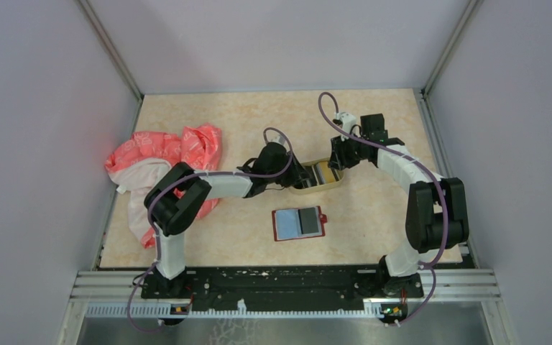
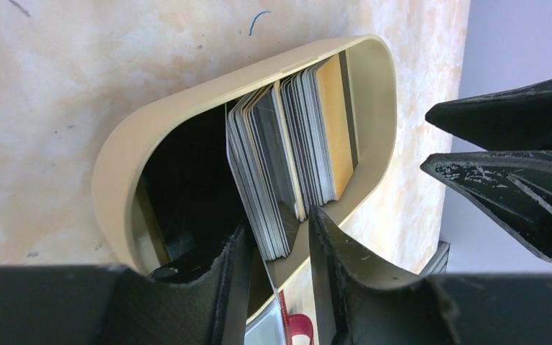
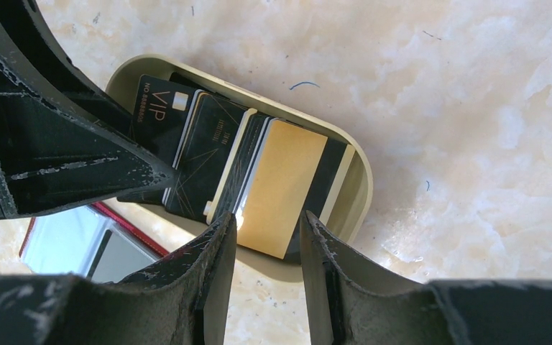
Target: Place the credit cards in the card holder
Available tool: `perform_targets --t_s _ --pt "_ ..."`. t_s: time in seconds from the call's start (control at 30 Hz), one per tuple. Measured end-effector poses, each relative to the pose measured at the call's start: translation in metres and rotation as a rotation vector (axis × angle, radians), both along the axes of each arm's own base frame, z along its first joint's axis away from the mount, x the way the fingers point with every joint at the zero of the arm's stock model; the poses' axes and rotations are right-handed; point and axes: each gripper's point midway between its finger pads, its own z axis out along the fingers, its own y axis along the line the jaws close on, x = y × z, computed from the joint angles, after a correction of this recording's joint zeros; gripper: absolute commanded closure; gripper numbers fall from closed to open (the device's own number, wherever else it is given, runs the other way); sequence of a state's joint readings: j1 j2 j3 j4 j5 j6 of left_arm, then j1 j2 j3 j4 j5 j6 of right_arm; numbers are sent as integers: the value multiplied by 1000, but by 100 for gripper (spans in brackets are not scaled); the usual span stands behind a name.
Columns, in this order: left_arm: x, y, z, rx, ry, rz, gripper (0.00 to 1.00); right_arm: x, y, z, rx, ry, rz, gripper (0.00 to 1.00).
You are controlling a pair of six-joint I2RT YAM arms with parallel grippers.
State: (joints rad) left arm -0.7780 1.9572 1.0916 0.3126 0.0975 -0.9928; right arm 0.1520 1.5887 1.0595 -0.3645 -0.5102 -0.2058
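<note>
Two grippers met over one oval tan tray (image 2: 187,100), which sat just past the middle of the beige table (image 1: 388,122) in my overhead view. Most of the credit cards (image 2: 273,165) stood on edge inside it, packed like files, with dark and grey faces and pale edges. A gold card (image 3: 280,183) leaned at the 3 o'clock end of the row. My left gripper (image 2: 280,248) reached in from 9 o'clock. Its jaws were parted but closing, spread to either side of a grey-edged bunch of cards without pinching it. My right gripper (image 3: 267,241) came in from 2 o'clock, jaws also parted, over the near edge of the gold card; I could not tell whether they touched it. The red card holder (image 1: 321,219) lay open and flat at 6 o'clock from the tray, near it but apart. A light-blue card (image 1: 285,224) showed in its left half and a grey card (image 1: 307,221) in its right. A crumpled pink cloth (image 1: 165,154) was heaped at the table's 9 o'clock edge, partly under my left arm.
</note>
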Motion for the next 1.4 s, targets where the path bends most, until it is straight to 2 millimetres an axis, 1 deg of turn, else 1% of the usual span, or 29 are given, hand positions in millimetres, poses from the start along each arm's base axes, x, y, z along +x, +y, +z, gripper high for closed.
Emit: perform_targets --t_s 0.13,0.2,0.23,0.37,0.47,0.7,0.8,0.93,1.03,1.1,1.13,1.17,1.2,1.3,1.37,1.4 --pt "-2 5 1 17 -2 10 64 0 0 0 0 0 0 62" --pt "-2 7 1 24 -5 13 68 0 0 0 1 1 1 62" --pt "-2 8 2 27 -9 15 72 0 0 0 2 2 2 62" --pt "-1 12 3 39 -14 20 92 -1 1 0 5 2 4 62" --pt "-1 14 1 49 -13 23 100 -1 1 0 5 3 5 62" --pt "-2 18 -2 76 -18 25 100 -1 1 0 7 3 6 62" --pt "-2 22 2 96 -32 26 100 -2 3 1 13 4 15 61" --pt "0 28 22 110 -89 25 100 -10 8 1 35 17 65 59" --pt "-3 33 38 114 -140 8 100 -21 16 3 68 26 141 57" --pt "-7 38 46 117 -177 -12 100 -29 21 8 97 22 196 56" --pt "-11 41 50 119 -196 -28 100 -33 25 13 114 10 230 54" --pt "-21 47 56 113 -239 -64 100 -37 28 19 133 -7 261 52" --pt "-23 48 58 112 -246 -70 100 -42 32 28 155 -36 300 49" --pt "-47 59 73 64 -356 -148 100 -60 42 57 223 -145 416 30" --pt "-70 69 91 3 -464 -211 100 -77 48 76 276 -217 491 18" --pt "-79 73 100 -27 -515 -235 100 -87 51 83 306 -256 536 15"
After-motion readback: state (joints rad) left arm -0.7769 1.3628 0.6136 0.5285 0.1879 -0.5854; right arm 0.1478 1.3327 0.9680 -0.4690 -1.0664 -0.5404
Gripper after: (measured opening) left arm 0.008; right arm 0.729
